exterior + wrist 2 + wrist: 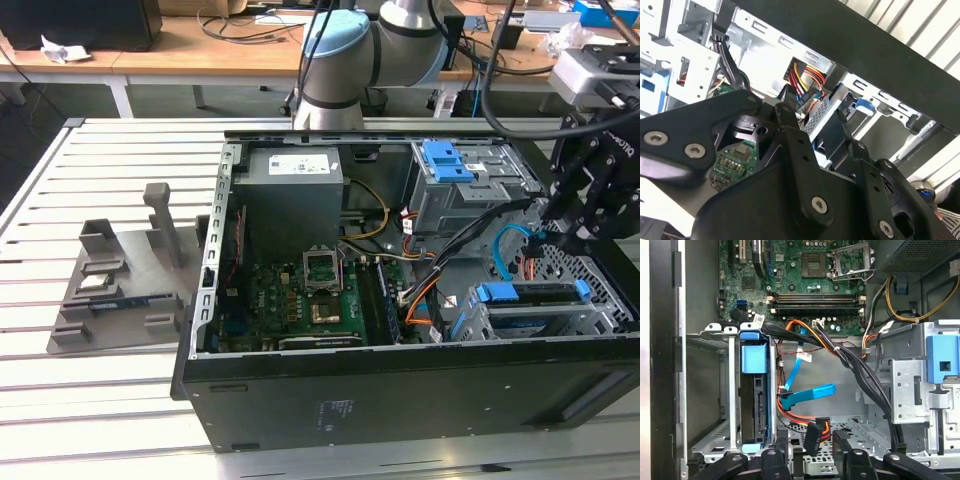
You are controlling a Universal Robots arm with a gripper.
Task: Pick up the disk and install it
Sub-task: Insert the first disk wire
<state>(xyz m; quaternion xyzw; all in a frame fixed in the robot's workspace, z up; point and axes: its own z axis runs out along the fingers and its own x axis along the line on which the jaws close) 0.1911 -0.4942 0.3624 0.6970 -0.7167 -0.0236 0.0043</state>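
Exterior view: open PC case (400, 400) lies on its side on a slatted table (100, 410), w/ the arm (340, 60) reaching in from the case's far side. The gripper (572, 232) hangs over the case's drive-bay end, at the exterior view's right. It holds nothing. In the first wrist view its 2 fingers (782, 452) are spread apart, and cables show in the gap between them. The gripper (812, 127) reads the same way in the second wrist view, spread and empty.

The disk (540, 318) sits inside the case, slid into the drive cage (600, 322) at the case's near corner of that end, blue rail along its top edge. In the first wrist view the disk (756, 410) shows edge-on in the cage (705, 390), w/ a blue tab (754, 365) at one end. It is near the gripper but not touching it. A loose blue flat cable (807, 394) and a black connector (815, 437) w/ red/orange wires lie on the case floor just beside the cage.

Also in the case: grey power supply box (295, 190) at the far wall, green motherboard (310, 300) mid-case, and a 2nd cage (470, 195) w/ a blue bracket (447, 160) on top. Outside the case, on the exterior view's left, stands a grey fixture (120, 270).
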